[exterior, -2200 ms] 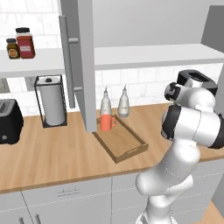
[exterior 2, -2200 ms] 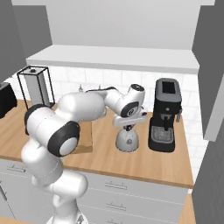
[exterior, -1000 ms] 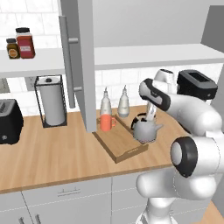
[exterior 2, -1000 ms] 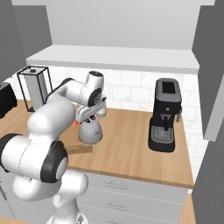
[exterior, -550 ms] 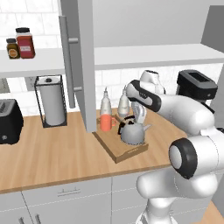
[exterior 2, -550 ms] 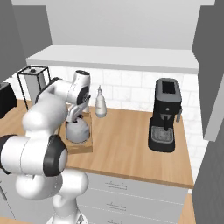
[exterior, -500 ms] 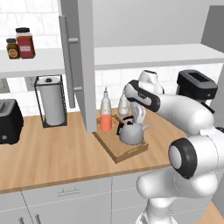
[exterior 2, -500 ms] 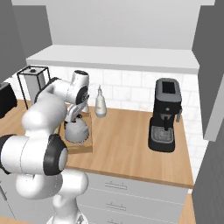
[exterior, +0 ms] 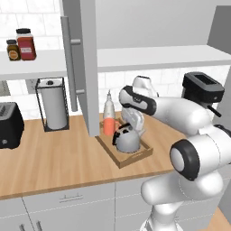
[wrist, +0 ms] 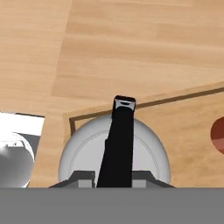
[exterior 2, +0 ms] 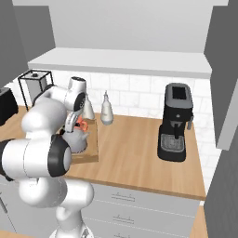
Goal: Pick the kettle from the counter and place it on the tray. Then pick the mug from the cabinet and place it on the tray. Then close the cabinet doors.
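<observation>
The silver-grey kettle [exterior: 127, 141] [exterior 2: 76, 142] [wrist: 83, 151] is low in the brown wooden tray [exterior: 136, 158] [exterior 2: 94, 149] [wrist: 188, 131] on the wood counter [exterior: 49, 158]. I cannot tell whether it rests on the tray floor. My gripper [exterior: 129, 127] [exterior 2: 74, 127] [wrist: 114, 176] is above it, shut on the black kettle handle [wrist: 118, 140]. An orange-red mug [exterior: 108, 127] [exterior 2: 83, 124] [wrist: 218, 135] stands at the tray's far end, next to the kettle. One grey cabinet door [exterior: 90, 67] hangs open in front of the white shelf [exterior: 158, 57].
A black coffee machine [exterior: 203, 90] [exterior 2: 175, 122] stands to the right on the counter. Two slim bottles [exterior: 108, 104] [exterior 2: 106, 110] are behind the tray. A paper towel holder [exterior: 53, 106], a toaster [exterior: 9, 125] and jars [exterior: 25, 45] are at the left.
The arm has swung the kettle left, from mid-counter to over the tray, and lowered it beside the mug. The grip on the handle has held.
</observation>
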Tool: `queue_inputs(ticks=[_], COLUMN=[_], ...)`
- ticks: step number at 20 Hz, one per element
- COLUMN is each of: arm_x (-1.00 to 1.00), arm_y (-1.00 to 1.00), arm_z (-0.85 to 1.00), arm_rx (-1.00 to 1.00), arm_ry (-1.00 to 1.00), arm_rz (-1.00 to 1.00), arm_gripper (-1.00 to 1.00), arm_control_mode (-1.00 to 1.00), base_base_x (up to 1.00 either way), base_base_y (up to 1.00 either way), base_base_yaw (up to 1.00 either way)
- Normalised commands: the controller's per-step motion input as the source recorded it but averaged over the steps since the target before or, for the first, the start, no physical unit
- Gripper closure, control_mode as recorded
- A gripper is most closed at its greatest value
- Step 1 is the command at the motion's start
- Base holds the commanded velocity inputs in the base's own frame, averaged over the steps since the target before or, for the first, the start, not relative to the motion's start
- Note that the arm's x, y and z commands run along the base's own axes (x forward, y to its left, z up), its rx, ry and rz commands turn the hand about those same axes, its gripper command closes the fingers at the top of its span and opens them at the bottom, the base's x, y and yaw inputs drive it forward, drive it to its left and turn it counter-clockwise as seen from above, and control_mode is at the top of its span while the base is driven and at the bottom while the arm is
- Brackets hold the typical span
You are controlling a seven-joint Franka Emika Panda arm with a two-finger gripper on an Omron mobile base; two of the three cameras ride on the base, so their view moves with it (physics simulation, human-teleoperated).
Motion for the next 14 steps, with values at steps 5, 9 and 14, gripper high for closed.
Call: queue_inputs(ticks=[5, 9, 14], arm_x=[0.01, 0.02, 0.0], arm_y=[0.01, 0.0, -0.01], arm_z=[-0.25, -0.18, -0.19], arm_rx=[0.0, 0.0, 0.0], arm_ry=[-0.03, -0.07, -0.03], arm_rz=[0.13, 0.11, 0.07], arm_gripper=[1.0, 1.0, 1.0], arm_control_mode=[-1.0, -1.0, -1.0], base_base_x=[0.0, 0.0, 0.0], base_base_y=[0.0, 0.0, 0.0], base_base_yaw=[0.0, 0.0, 0.0])
